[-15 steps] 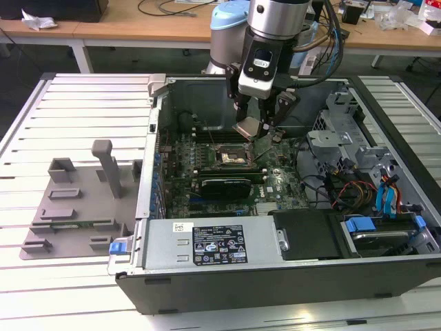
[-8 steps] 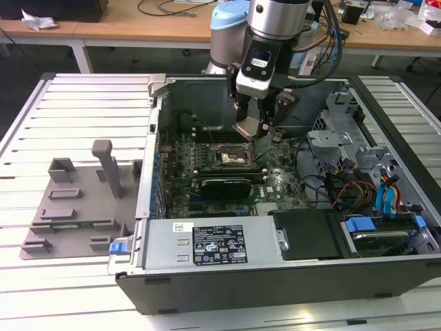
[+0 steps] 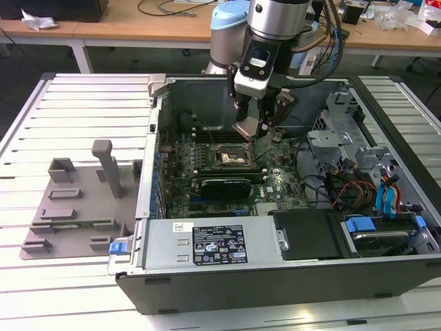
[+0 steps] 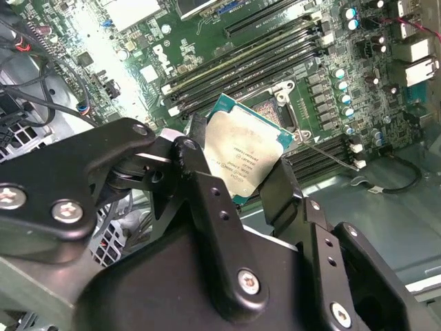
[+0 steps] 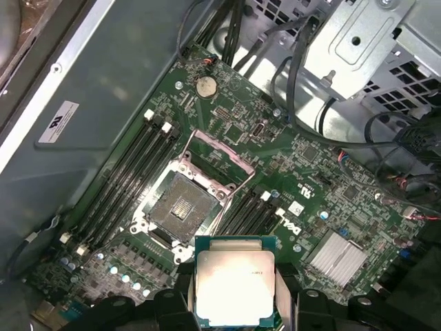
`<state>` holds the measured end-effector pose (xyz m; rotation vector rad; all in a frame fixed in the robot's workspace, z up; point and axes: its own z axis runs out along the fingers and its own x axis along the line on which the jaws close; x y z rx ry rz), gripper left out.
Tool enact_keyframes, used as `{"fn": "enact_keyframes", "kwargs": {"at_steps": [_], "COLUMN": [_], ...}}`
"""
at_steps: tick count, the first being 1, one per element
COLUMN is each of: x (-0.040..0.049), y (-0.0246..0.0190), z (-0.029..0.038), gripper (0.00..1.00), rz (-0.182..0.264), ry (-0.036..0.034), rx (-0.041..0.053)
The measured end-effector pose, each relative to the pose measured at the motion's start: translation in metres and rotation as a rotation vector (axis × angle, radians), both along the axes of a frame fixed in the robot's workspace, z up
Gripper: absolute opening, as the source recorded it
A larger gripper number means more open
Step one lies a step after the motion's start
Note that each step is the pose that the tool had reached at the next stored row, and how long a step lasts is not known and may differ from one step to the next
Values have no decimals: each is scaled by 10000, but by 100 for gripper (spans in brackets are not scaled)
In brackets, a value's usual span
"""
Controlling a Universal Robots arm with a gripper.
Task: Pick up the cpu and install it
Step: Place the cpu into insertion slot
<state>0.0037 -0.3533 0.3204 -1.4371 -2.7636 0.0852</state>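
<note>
**Cpu clamped in the gripper above the motherboard**

We see the black two-fingered gripper about half open, holding the small flat square cpu with the pale silvery metal top. Its fingers press two opposite edges of the chip. In both wrist views the cpu hangs tilted in the air, clear of the green motherboard. All of this is inside the open dark metal computer case. The dark square socket frame, its metal bracket folded back, lies on the board near the chip. We find the grey plastic fixture plate with upright posts outside the case, on the exterior view's left.
</note>
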Motion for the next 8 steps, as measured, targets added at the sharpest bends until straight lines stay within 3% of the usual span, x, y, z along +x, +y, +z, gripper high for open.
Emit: {"fn": "enact_keyframes", "kwargs": {"at_steps": [8], "x": [0], "y": [0], "z": [-1], "gripper": [55], "rz": [-469], "ry": [0], "rx": [-1]}}
